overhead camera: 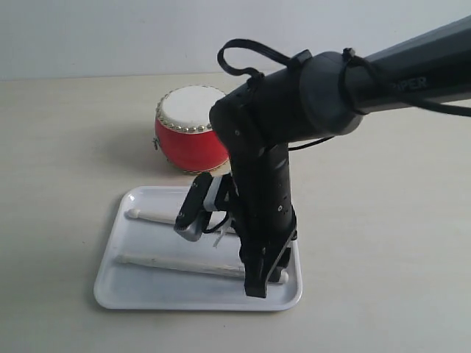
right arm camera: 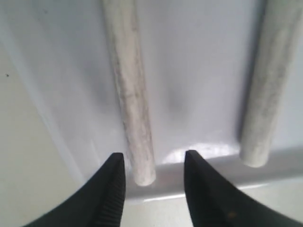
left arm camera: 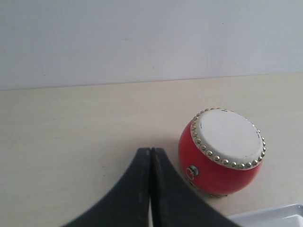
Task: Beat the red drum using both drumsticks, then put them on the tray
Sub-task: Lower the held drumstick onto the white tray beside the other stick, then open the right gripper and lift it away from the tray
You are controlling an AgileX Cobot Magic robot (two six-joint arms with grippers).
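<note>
Drumsticks (overhead camera: 176, 263) lie side by side on the tray (overhead camera: 110, 290), which sits on the pale tabletop (overhead camera: 59, 147) toward its near edge, about midway along. Both pale sticks run lengthwise across the white plastic, apart from each other, rounded tips toward the tabletop's left edge.

The red drum (overhead camera: 190, 143) stands upright just behind the tray, toward the far edge. Its cream skin faces up, ringed with silvery studs.

The right gripper (overhead camera: 261, 283) points down over the tray's right end. Its black arm (overhead camera: 383, 73) reaches in from the right edge. White letters on the arm's tube read "PER"; anything before them is hidden behind a black cable (overhead camera: 243, 55).

In the right wrist view the same pincer (right arm camera: 152, 158) stands apart, one finger on either side of the butt end of one stick (right arm camera: 130, 94). Whether a finger touches the wood cannot be told. The second stick (right arm camera: 267, 94) lies beside it, also ending at the tray's rim.

The left gripper (left arm camera: 150, 150) is pressed closed on nothing, hovering above bare tabletop near the drum. No other writing is legible.
</note>
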